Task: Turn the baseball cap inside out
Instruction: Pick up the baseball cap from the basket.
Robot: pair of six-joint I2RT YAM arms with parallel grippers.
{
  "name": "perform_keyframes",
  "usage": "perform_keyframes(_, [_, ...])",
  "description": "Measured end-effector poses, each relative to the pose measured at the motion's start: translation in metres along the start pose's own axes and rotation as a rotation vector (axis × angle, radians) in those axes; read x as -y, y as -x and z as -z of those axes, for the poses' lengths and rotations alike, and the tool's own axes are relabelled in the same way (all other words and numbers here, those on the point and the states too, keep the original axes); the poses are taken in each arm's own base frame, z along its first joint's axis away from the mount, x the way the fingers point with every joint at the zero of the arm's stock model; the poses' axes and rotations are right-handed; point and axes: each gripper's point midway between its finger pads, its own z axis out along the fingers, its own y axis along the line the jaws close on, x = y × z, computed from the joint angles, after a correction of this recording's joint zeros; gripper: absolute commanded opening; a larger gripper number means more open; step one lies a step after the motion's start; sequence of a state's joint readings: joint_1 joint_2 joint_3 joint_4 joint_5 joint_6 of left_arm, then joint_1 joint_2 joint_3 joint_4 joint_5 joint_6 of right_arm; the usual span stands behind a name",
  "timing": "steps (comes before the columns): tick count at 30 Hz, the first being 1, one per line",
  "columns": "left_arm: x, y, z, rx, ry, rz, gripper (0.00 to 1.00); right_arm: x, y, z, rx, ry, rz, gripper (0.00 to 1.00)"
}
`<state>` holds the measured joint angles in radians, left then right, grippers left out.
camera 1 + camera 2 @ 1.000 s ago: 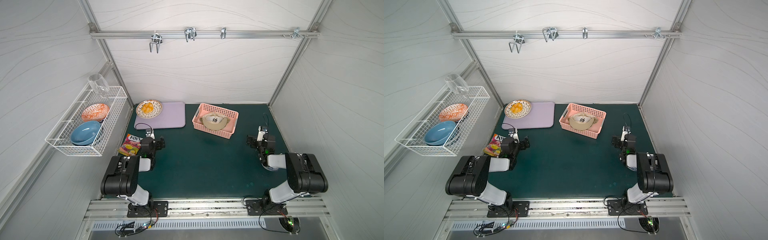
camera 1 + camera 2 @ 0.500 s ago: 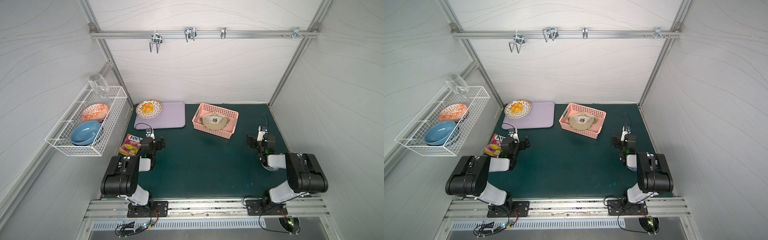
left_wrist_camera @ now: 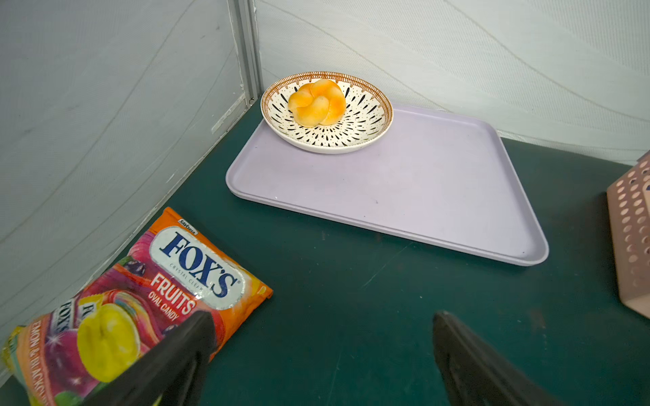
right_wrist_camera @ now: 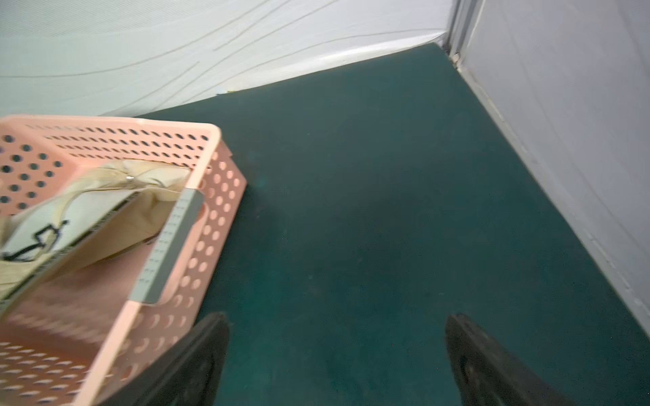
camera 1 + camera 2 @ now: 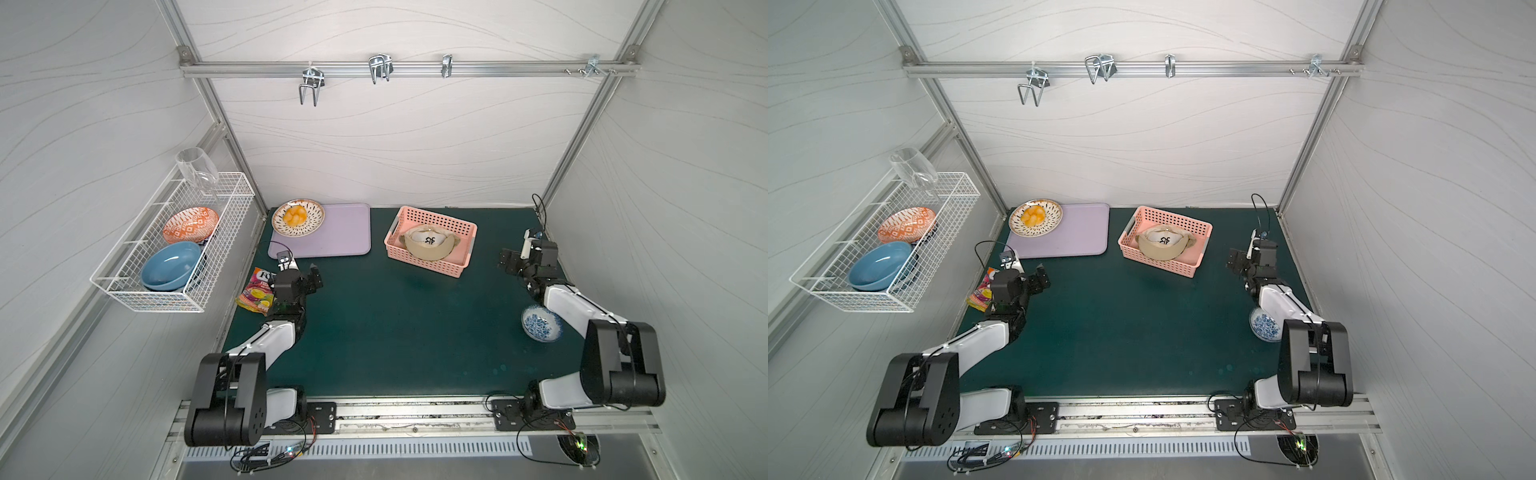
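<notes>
Left hand (image 3: 322, 332): held wide apart, empty.
Right hand (image 4: 337, 330): spread wide, empty.
Baseball cap (image 5: 428, 251): soft beige fabric, curved brim, in perforated pink basket (image 5: 424, 269), upper centre.

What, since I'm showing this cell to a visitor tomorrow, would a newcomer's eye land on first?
Probably the pink basket at the back of the green mat, with the beige baseball cap lying inside it. Next, the orange bun on a patterned plate at the far left corner of the purple tray, and the bright candy bag just in front of that tray.
</notes>
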<state>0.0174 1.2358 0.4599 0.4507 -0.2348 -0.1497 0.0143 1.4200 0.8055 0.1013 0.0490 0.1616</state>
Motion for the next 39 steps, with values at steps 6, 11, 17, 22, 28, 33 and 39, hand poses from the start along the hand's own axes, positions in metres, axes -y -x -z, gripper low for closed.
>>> perform_keyframes(6, [0.038, 0.015, 0.019, -0.089, -0.108, 0.097, 0.98, -0.070, -0.006, 0.020, -0.169, 0.261, -0.004, 0.99])
perform_keyframes(11, [0.064, -0.002, 0.036, -0.215, -0.228, 0.164, 0.98, -0.130, 0.002, 0.045, -0.256, 0.467, -0.037, 0.88])
perform_keyframes(17, [0.084, -0.011, 0.053, -0.290, -0.348, 0.216, 0.98, -0.176, 0.000, 0.045, -0.378, 0.570, -0.123, 0.69])
perform_keyframes(22, [0.095, -0.014, 0.059, -0.322, -0.414, 0.225, 0.98, -0.188, -0.011, 0.024, -0.478, 0.509, -0.175, 0.67])
perform_keyframes(28, [0.100, -0.019, 0.063, -0.351, -0.447, 0.226, 0.99, -0.180, -0.019, 0.004, -0.532, 0.396, -0.217, 0.59])
perform_keyframes(33, [0.103, -0.021, 0.064, -0.363, -0.465, 0.227, 0.99, -0.181, -0.018, -0.017, -0.542, 0.361, -0.239, 0.53])
perform_keyframes(39, [0.106, -0.023, 0.066, -0.375, -0.484, 0.227, 0.99, -0.183, -0.021, -0.044, -0.563, 0.330, -0.262, 0.45])
